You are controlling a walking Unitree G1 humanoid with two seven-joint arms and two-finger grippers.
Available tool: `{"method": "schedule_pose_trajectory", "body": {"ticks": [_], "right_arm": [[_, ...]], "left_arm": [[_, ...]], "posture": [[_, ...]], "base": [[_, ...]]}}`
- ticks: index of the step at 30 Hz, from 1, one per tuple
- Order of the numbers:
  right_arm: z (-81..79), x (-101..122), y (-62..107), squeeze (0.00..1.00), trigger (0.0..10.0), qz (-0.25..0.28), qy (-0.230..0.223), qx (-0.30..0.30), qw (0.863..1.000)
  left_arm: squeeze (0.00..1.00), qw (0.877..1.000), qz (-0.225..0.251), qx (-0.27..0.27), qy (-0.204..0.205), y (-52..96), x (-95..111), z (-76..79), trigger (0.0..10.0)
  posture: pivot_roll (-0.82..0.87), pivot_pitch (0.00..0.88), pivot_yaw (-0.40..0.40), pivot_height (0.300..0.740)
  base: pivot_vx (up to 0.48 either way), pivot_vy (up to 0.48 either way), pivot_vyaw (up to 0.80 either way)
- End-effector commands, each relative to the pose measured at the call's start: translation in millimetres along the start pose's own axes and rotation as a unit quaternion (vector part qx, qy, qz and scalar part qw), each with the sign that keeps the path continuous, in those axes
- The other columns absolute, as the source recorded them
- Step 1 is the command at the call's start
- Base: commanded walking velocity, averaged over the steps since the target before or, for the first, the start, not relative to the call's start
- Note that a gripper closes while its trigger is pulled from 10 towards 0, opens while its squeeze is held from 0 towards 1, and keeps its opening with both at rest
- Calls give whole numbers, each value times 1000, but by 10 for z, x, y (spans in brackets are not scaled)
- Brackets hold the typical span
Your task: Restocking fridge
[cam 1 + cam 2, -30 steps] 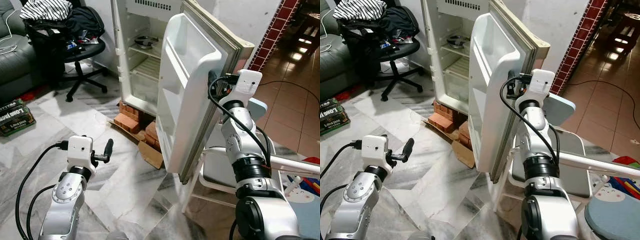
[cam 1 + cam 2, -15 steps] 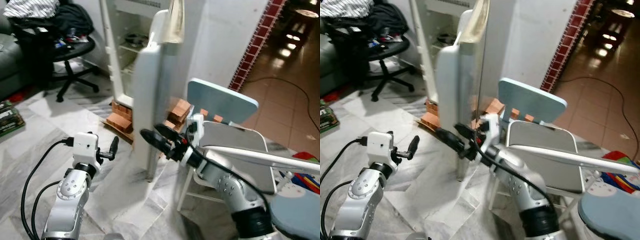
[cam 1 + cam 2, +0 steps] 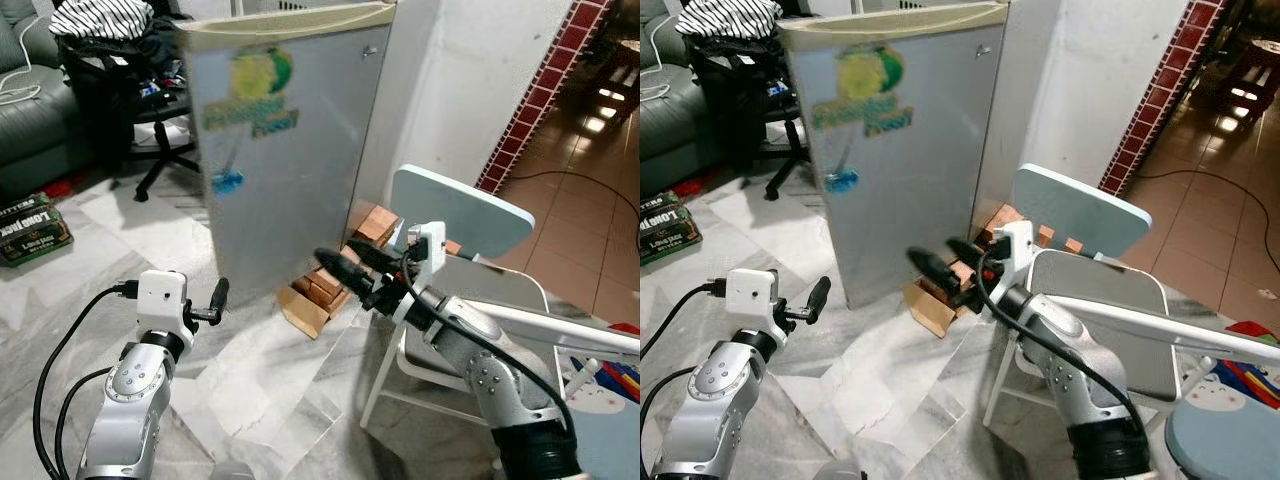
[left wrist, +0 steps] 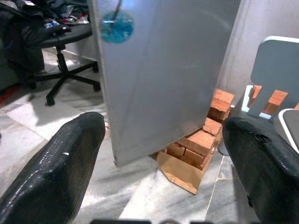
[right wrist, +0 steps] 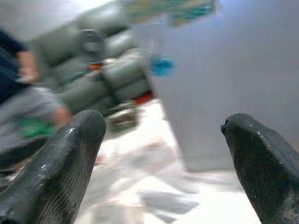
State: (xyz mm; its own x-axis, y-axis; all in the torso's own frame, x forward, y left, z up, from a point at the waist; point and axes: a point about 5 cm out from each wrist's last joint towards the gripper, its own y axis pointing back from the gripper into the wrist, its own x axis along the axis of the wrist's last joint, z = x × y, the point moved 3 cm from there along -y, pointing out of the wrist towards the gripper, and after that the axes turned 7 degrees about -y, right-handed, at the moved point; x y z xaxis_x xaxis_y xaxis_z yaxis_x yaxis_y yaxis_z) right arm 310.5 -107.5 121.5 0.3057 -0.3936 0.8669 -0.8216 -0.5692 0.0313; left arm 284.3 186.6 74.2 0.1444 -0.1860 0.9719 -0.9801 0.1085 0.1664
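Fridge (image 3: 290, 140) at the centre of the scene, door partly open, grey front facing the robot, taller than wide and upright. Carries a yellow-and-green sticker (image 3: 262, 72) near the top, blurred, and a small blue round one (image 3: 227, 181) lower on the left side. Propped on a stack of red bricks (image 3: 330, 285) with a piece of brown cardboard (image 3: 303, 310) at the base, on a pale marble floor (image 3: 260, 370).

Right gripper (image 3: 335, 266) held out just in front of the fridge's lower right corner, black fingers (image 3: 352, 272) spread, nothing between them; whether touching the door cannot be told. Left gripper (image 3: 216, 300) raised at the lower left, well short of the door; fingers spread apart in the left wrist view (image 4: 70, 163), holding nothing.

Light-blue folding chair (image 3: 465, 215) just right of the fridge, against a white wall (image 3: 460, 90). Black office chair (image 3: 150, 110) piled with clothes (image 3: 100, 20) behind on the left, beside a grey sofa (image 3: 30, 120). Possibly a seated person in the blurred right wrist view.
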Motion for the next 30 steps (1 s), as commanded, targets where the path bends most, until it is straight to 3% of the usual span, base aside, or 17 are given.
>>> {"method": "schedule_pose_trajectory", "body": {"ticks": [1,7,15,25,30], "right_arm": [[108,56,17,0,10000,23,24,-50,998],[302,53,56,0,10000,50,43,-132,989],[344,123,1,0,10000,65,59,-158,983],[324,32,41,0,10000,63,65,-169,981],[403,46,103,0,10000,72,69,-195,976]], "left_arm": [[0,1000,-4,-4,-2,-11,-12,-9,10000],[0,1000,-1,-6,-7,-48,13,-20,10000],[0,999,19,2,-34,-96,186,-119,10000],[0,999,22,7,-26,-83,180,-106,10000],[0,1000,19,0,-15,-68,141,-57,10000]], "posture": [[104,0,-34,740],[105,0,-33,740],[120,0,-31,740],[107,0,-34,740],[96,0,-26,740]], "base": [[0,480,0],[0,480,0],[0,480,0],[0,480,-741],[0,480,-586]]}}
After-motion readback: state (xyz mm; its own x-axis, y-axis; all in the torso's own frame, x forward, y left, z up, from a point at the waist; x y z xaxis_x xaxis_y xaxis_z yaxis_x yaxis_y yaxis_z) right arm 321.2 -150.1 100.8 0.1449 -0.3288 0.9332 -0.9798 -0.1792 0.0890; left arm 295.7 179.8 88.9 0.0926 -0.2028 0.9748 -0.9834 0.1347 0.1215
